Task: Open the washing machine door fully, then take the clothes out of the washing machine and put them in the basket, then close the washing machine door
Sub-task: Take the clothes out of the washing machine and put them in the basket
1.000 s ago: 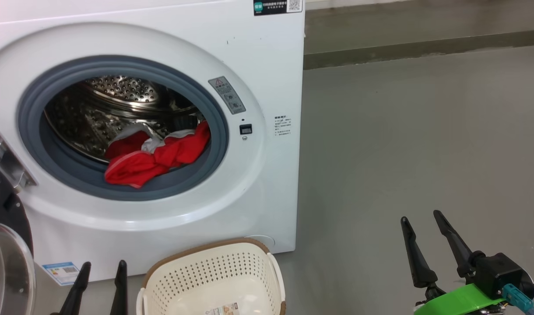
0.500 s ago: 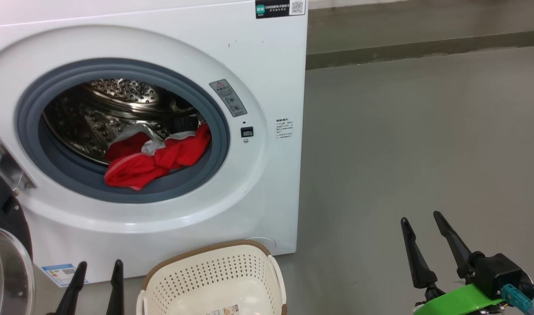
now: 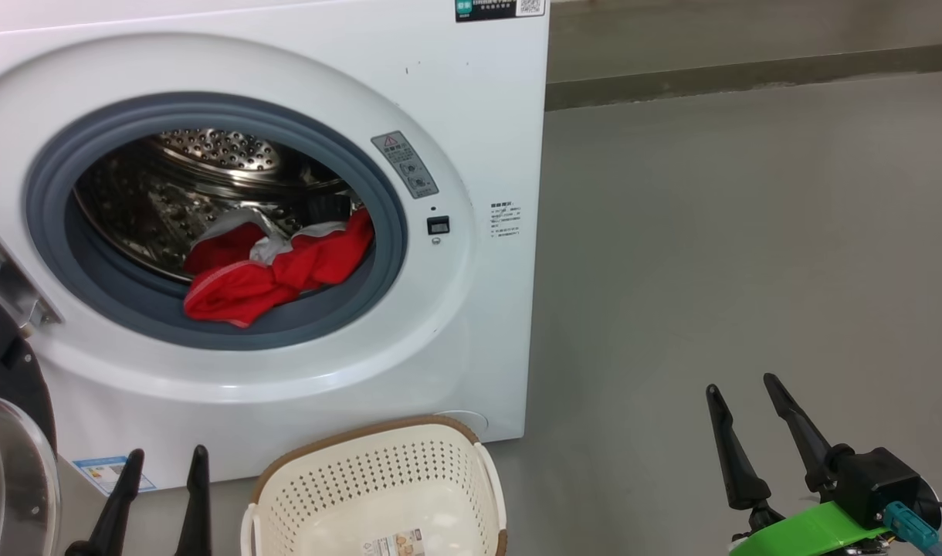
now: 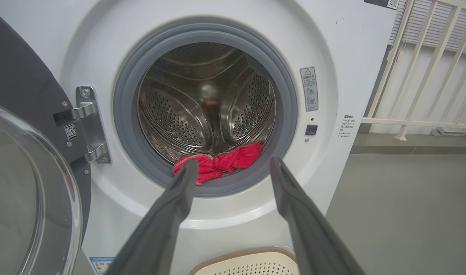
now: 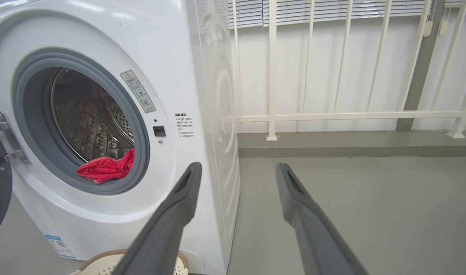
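The white washing machine (image 3: 471, 116) stands with its round door (image 3: 11, 463) swung out to the left on its hinge (image 4: 88, 126). Red clothes (image 3: 274, 270) with some grey-white cloth lie at the front of the steel drum, over the grey gasket (image 4: 202, 168) (image 5: 105, 168). The cream basket (image 3: 378, 494) sits on the floor below the opening and holds no clothes. My left gripper (image 3: 166, 455) is open at the lower left, short of the machine, its fingers (image 4: 179, 191) framing the drum mouth. My right gripper (image 3: 741, 386) is open over bare floor at the right.
Grey floor (image 3: 749, 232) stretches right of the machine to a low kerb (image 3: 749, 73). A white railing (image 5: 332, 114) with blinds behind it runs along the far wall. A blue label (image 3: 112, 472) is stuck low on the machine's front.
The head view has shifted slightly, so the machine sits a little further right and higher. The left gripper's fingertips have crept left and up. The clothes and right gripper are unchanged.
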